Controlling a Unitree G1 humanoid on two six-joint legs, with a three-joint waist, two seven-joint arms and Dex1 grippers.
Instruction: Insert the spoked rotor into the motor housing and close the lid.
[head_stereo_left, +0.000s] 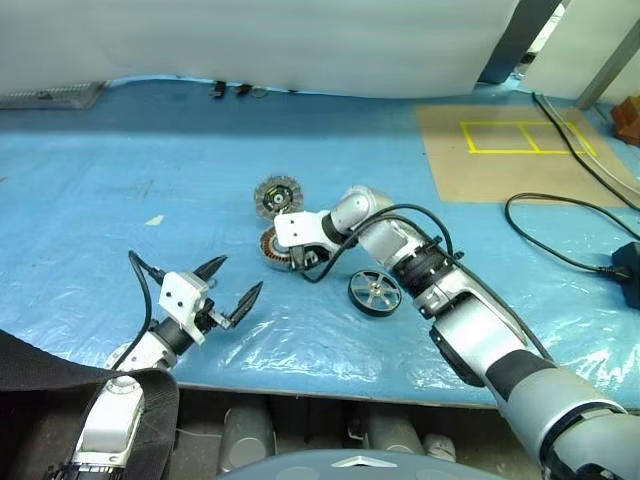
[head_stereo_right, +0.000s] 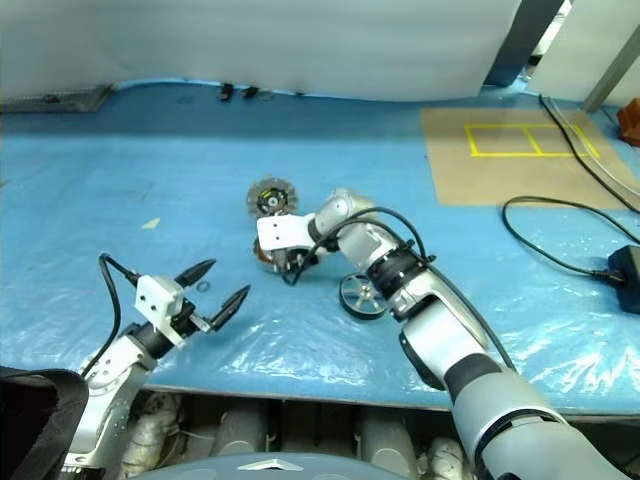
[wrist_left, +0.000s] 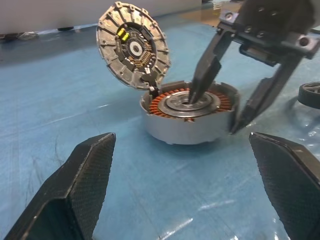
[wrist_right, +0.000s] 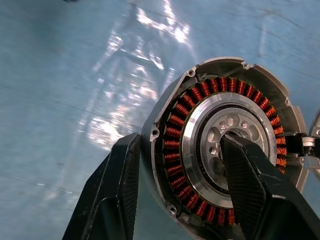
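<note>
The motor housing (wrist_left: 185, 125), a short silver cylinder with copper windings, sits mid-table. Its ribbed lid (wrist_left: 134, 45) stands tilted open at the housing's far rim. My right gripper (wrist_left: 214, 115) points down over the housing with its jaws across the wall. One finger (wrist_right: 245, 175) is in the dark centre hole and the other (wrist_right: 117, 185) presses the outside wall. The spoked rotor (head_stereo_left: 375, 293), black-rimmed with silver spokes, lies on the sheet just right of the housing, under my right forearm. My left gripper (head_stereo_left: 240, 277) hovers open and empty to the near left, aimed at the housing.
A blue plastic sheet (head_stereo_left: 150, 180) covers the table, whose front edge runs close to me. A cardboard patch with yellow tape (head_stereo_left: 510, 150) lies at the back right. Black cables (head_stereo_left: 560, 230) and a black plug (head_stereo_left: 630, 265) lie at the right.
</note>
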